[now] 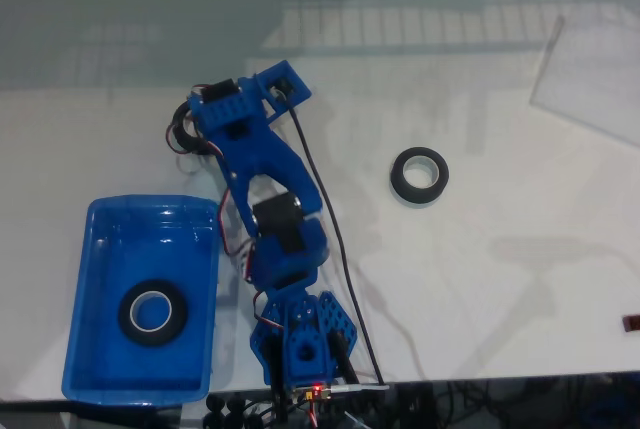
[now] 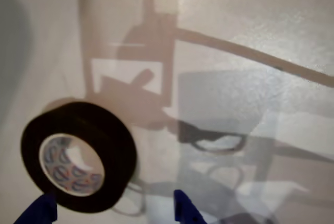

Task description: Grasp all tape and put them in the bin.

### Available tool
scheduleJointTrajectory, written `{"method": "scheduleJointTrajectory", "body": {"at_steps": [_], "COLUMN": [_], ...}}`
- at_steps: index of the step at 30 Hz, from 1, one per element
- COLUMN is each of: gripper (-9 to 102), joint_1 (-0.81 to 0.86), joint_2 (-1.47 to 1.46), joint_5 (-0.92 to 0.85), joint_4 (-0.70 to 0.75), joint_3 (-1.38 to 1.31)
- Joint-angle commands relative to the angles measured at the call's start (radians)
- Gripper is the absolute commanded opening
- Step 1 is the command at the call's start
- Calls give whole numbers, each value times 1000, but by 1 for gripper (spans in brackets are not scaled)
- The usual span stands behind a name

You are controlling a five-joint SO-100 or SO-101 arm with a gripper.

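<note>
While arm [image 1: 275, 209] stretches over table, claw [image 2: 112, 208] spread above tape [image 2: 78, 156].

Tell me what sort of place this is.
Probably a hobbyist or lab workbench: a plain white table, a blue 3D-printed arm with loose wiring at the table's edge, and a blue bin holding one tape roll.

A glossy white table [image 1: 500, 289] took up most of the fixed view, throwing back the pale grid of ceiling lights along its far side. A clear sheet [image 1: 590, 79] lay flat near the right-hand far corner, and a small dark object [image 1: 632, 324], too small to make out, sat at the right edge.
</note>
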Motion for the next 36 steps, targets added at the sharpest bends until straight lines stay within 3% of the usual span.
{"method": "scheduleJointTrajectory", "body": {"at_steps": [1,10,19,24,28,36], "gripper": [29,29,26,20,1,0], "joint_1": [-20,-46,-60,-63,-64,-58], "joint_2": [-78,-313,-436,-508,-540,-466], "joint_5": [-12,-6,11,14,26,38], "joint_4": [38,156,181,181,160,164], "joint_3": [-135,-387,-483,-535,-552,-549]}}
